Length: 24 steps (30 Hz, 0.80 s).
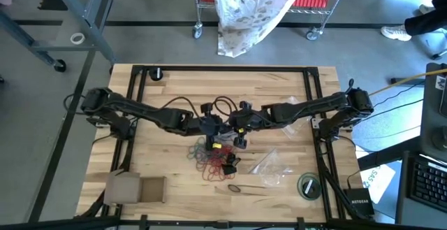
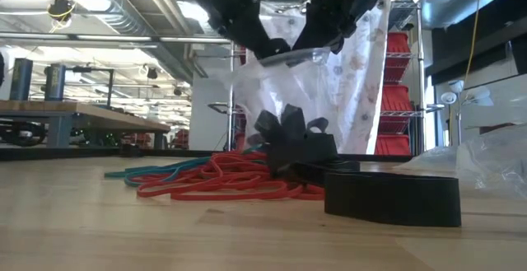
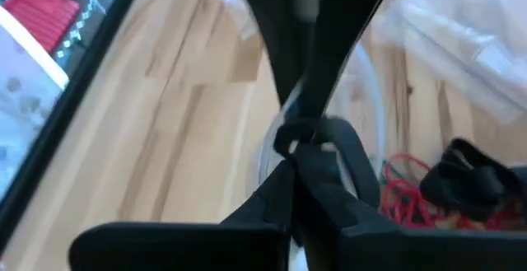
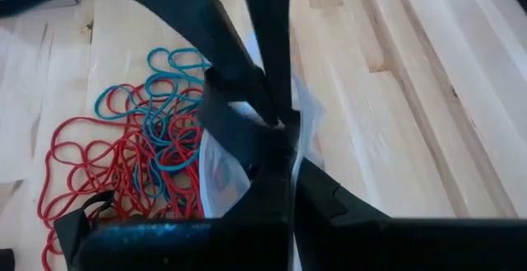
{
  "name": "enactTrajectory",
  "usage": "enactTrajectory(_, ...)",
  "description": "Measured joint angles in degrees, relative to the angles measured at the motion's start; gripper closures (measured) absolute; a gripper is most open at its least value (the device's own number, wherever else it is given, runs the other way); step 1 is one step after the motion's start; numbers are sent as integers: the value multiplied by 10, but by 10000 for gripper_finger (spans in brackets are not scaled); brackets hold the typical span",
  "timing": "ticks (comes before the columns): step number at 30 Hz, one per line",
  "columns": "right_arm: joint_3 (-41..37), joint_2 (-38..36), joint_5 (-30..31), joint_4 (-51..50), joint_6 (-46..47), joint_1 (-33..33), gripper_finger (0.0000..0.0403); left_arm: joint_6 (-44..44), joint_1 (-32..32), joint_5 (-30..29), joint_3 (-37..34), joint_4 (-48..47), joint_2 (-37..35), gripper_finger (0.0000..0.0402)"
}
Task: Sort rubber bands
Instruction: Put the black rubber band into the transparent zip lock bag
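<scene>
— Claws first: where are they and what do they hold?

— Both meet over the middle of the worktop point(image 1: 279, 83). The left claw point(image 1: 211, 126) and the right claw point(image 1: 239, 125) each pinch the rim of one clear plastic bag point(image 2: 309, 98), which hangs between them above the wood. Each wrist view shows that arm's fingers pressed together on the thin film.

— And the rubber bands?

— They lie in a loose heap point(image 1: 213, 159) on the worktop, just below the two claws on the near side. Red loops point(image 4: 90, 168) make up most of it, with teal loops point(image 4: 160, 114) tangled in on one side. A few black bands point(image 2: 292, 135) are bunched up at the heap's edge, under the hanging bag.

— Anything around it?

— A second clear bag point(image 1: 271, 167) lies to the right of the heap, a cardboard box point(image 1: 136, 188) sits at the near left corner, and a tape roll point(image 1: 308, 186) at the near right.
</scene>
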Motion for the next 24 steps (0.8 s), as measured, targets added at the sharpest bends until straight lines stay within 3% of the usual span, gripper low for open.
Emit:
enactTrajectory(5, 0, 0, 0, 1, 0, 0, 402, -41, 9, 0, 0, -18, 13, 354)
enactTrajectory(9, 0, 0, 0, 3, 1, 0, 402, -86, 21, 12, 0, -52, 13, 297)
enactTrajectory(16, 0, 0, 0, 3, 1, 0, 402, -91, 22, 33, 20, -80, -4, 203)
enactTrajectory(24, 0, 0, -1, 5, 1, 0, 402, -115, 30, 24, 38, -106, -9, 188)
